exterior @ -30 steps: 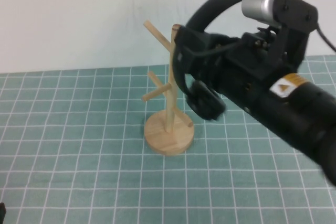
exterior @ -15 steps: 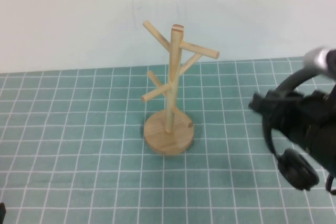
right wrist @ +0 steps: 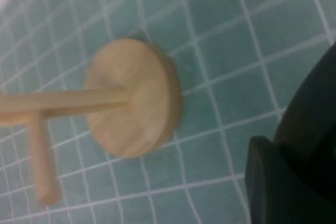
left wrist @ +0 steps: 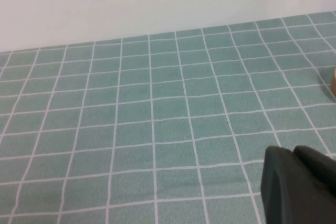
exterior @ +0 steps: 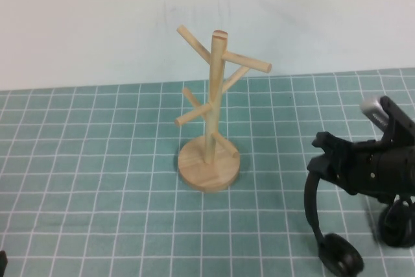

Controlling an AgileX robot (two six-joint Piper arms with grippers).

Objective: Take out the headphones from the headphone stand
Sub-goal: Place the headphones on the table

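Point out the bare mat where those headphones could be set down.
Free: the mat left of the headphone stand, and the strip in front of it. Crowded: the right front corner, where the right gripper, shut on the headphones, hangs. Left gripper is parked far left.

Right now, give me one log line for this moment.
headphones: off headphone stand, hanging from right gripper | right jaws: shut on headband, right of stand | left gripper: well over mat | stand: upright, bare

One wooden stand (exterior: 211, 128): one upright pole, one round base, six angled pegs countable in high view. One pair of black headphones (exterior: 327, 225): one thin headband, one ear cup clearly seen, second unclear. Two grippers: right (exterior: 324, 154), left (left wrist: 299, 184). One green grid mat (exterior: 97, 180).
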